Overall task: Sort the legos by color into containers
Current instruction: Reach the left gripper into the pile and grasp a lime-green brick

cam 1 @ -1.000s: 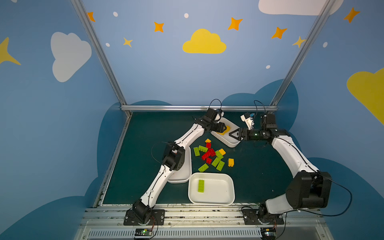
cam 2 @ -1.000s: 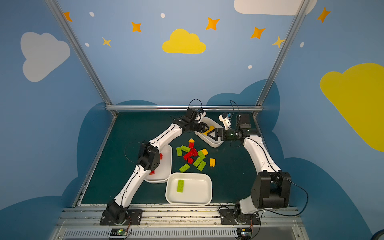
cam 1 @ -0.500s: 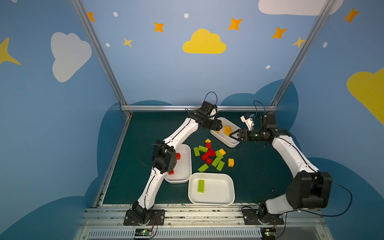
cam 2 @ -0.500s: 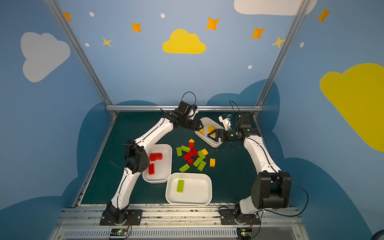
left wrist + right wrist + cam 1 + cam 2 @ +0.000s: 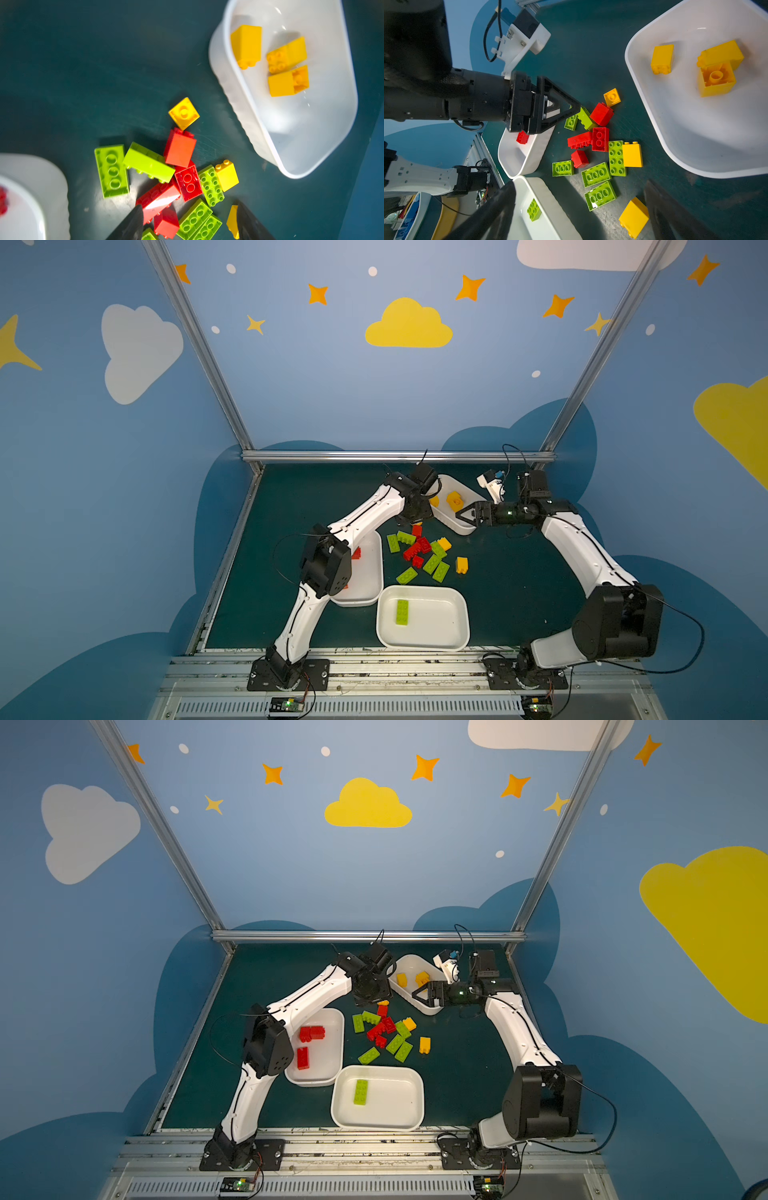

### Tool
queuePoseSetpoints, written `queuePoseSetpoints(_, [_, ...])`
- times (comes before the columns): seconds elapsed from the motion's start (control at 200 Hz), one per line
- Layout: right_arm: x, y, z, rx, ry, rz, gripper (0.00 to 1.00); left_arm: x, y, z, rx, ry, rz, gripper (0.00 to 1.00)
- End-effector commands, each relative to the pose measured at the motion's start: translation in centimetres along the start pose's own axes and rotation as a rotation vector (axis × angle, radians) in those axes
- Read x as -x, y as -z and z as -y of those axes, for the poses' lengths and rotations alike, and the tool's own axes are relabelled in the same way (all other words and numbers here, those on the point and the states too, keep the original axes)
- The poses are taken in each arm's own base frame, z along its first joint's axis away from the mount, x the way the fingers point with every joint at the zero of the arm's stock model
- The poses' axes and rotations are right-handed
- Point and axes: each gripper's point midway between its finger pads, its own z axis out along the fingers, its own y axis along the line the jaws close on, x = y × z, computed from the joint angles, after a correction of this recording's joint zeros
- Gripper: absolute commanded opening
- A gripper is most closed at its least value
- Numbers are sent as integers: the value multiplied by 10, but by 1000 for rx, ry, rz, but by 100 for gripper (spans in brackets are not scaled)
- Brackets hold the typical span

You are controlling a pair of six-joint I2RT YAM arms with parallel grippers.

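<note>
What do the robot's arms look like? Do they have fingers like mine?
The left arm and right arm have smooth white shells and chunky black joints. Each ends in a black gripper, the left gripper and the right gripper, with two pointy, triangle-shaped fingers, not five. A thin black cable loops to a white camera bracket on the wrist.

i count three white tubs (image 5: pixel 395 1106), seven green bricks (image 5: pixel 360 1092), six yellow bricks (image 5: pixel 424 1045), four loose red bricks (image 5: pixel 381 1041); the reds in the tub i can't separate.
</note>
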Motion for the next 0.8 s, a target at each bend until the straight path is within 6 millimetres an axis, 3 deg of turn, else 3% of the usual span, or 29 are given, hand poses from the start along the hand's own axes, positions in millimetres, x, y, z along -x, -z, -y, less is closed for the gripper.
queuePoseSetpoints(0.0, [-9, 1, -9, 14, 12, -20, 95, -7, -11, -21, 99, 200, -18, 69])
queuePoseSetpoints(0.255, [-16, -4, -10, 22, 12, -34, 95, -11, -36, -37, 161, 336, -43, 66])
queuePoseSetpoints(0.395, [-19, -7, -10, 28, 6, -40, 95, -19, -50, -36, 158, 401, -66, 66])
queuePoseSetpoints(0.51, [-19, -8, -10, 30, 6, -44, 95, -24, -54, -49, 206, 461, -66, 65])
queuePoseSetpoints(0.796, [-17, -12, -9, 40, 8, -50, 95, -24, -74, -50, 208, 478, -65, 59])
